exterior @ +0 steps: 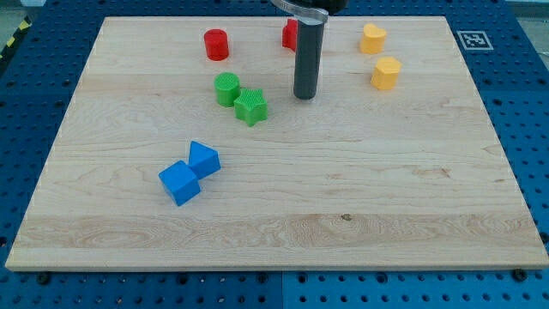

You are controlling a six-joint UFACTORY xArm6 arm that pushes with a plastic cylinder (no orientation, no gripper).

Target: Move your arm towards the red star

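Observation:
The red star point(290, 34) lies near the view's top edge of the wooden board point(386, 189), mostly hidden behind my rod, so its shape is hard to make out. My tip point(304, 96) rests on the board below the star and slightly to its right, apart from it. A red cylinder point(216, 44) stands to the star's left.
A green cylinder point(226, 88) and a green star point(251, 106) sit left of my tip. Two yellow blocks point(372, 38) point(386, 73) lie at the view's upper right. Two blue blocks point(204, 159) point(179, 183) touch each other at the lower left.

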